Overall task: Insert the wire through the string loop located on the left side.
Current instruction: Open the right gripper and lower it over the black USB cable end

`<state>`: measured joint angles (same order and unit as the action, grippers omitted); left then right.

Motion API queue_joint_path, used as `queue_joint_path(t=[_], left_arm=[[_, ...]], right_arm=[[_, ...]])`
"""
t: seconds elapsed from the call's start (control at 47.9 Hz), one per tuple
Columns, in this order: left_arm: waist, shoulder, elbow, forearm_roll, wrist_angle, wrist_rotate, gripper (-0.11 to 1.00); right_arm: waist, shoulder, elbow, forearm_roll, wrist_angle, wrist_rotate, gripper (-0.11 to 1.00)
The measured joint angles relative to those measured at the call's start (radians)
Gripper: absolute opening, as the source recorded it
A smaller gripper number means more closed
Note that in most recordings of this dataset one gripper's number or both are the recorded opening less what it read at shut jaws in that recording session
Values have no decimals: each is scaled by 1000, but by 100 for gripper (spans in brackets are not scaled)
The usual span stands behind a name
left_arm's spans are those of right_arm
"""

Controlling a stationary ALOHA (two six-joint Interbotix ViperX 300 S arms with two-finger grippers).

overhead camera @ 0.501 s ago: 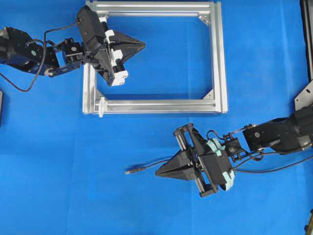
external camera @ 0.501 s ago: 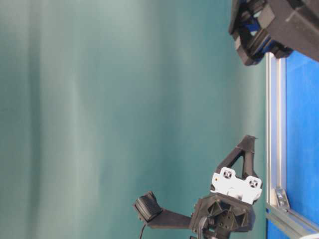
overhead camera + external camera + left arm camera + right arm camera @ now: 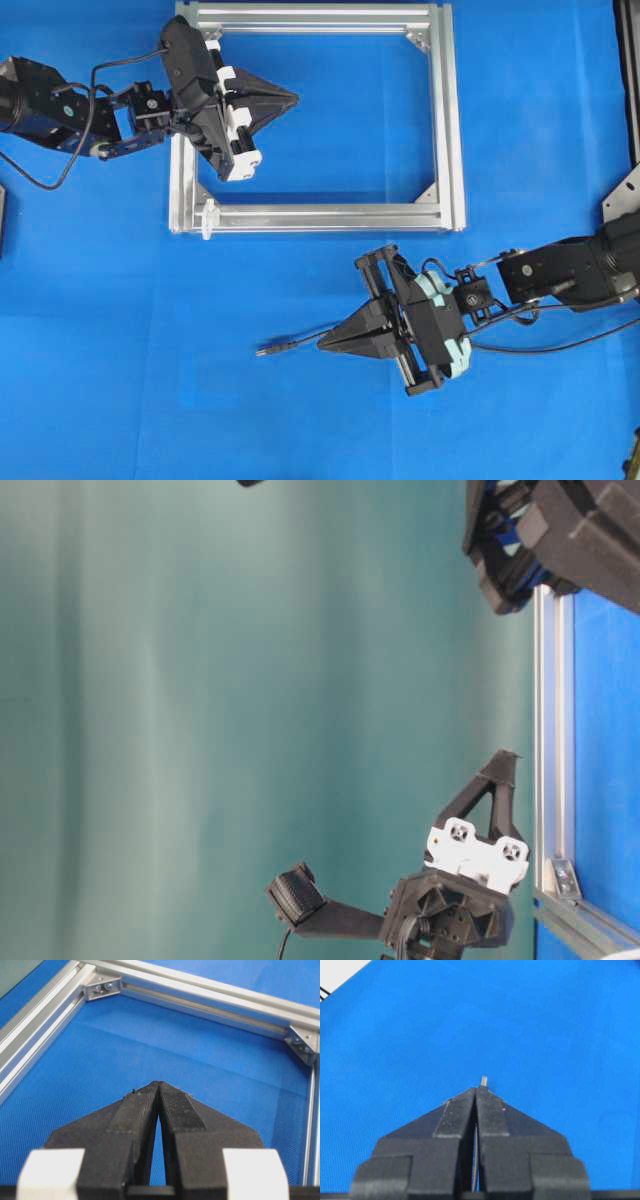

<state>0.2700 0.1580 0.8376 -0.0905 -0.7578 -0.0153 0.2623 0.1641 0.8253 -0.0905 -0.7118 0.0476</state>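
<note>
The wire's silvery-tipped plug [image 3: 265, 351] lies out to the left of my right gripper [image 3: 321, 346], which is shut on the wire [image 3: 300, 342] a short way behind the plug. In the right wrist view the plug tip [image 3: 484, 1080] pokes out just past the closed right gripper [image 3: 476, 1089]. The string loop [image 3: 208, 219] is a small white loop at the near left corner of the silver frame [image 3: 448, 120]. My left gripper [image 3: 296, 98] hovers shut and empty over the frame's upper left part; the left wrist view shows the left gripper [image 3: 159, 1083] with its tips touching above blue cloth.
The blue cloth [image 3: 150, 380] covers the table. Corner brackets [image 3: 102, 987] sit inside the frame's corners. A black stand edge [image 3: 628, 80] runs along the far right. In the table-level view the left gripper [image 3: 502, 762] stands above the frame rail [image 3: 553, 730].
My right gripper has turned slightly and its tips have shifted a little toward the frame, keeping hold of the wire. The left gripper has barely moved.
</note>
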Motion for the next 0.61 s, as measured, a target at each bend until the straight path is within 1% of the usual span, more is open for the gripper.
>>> queue_joint_path(t=[0.063, 0.146, 0.209, 0.292, 0.313, 0.355, 0.397, 0.439, 0.501, 0.606], left_arm=[[2, 0, 0, 0, 0, 2, 0], [2, -2, 0, 0, 0, 2, 0], [0, -2, -2, 0, 2, 2, 0], [0, -2, -2, 0, 2, 2, 0], [2, -2, 0, 0, 0, 2, 0], [0, -2, 0, 0, 0, 2, 0], [2, 0, 0, 0, 0, 2, 0], [0, 0, -2, 0, 2, 2, 0], [2, -2, 0, 0, 0, 2, 0], [2, -2, 0, 0, 0, 2, 0]], right_arm=[[0, 0, -2, 0, -2, 11, 5], [0, -2, -2, 5, 0, 21, 21], [0, 0, -5, 15, 0, 25, 38], [0, 0, -8, 32, 3, 25, 63], [0, 0, -8, 35, 3, 25, 71], [0, 0, -8, 40, 5, 25, 82], [0, 0, -6, 43, 5, 25, 91], [0, 0, -8, 44, 5, 25, 92], [0, 0, -8, 46, 5, 25, 88], [0, 3, -8, 51, 5, 25, 90]])
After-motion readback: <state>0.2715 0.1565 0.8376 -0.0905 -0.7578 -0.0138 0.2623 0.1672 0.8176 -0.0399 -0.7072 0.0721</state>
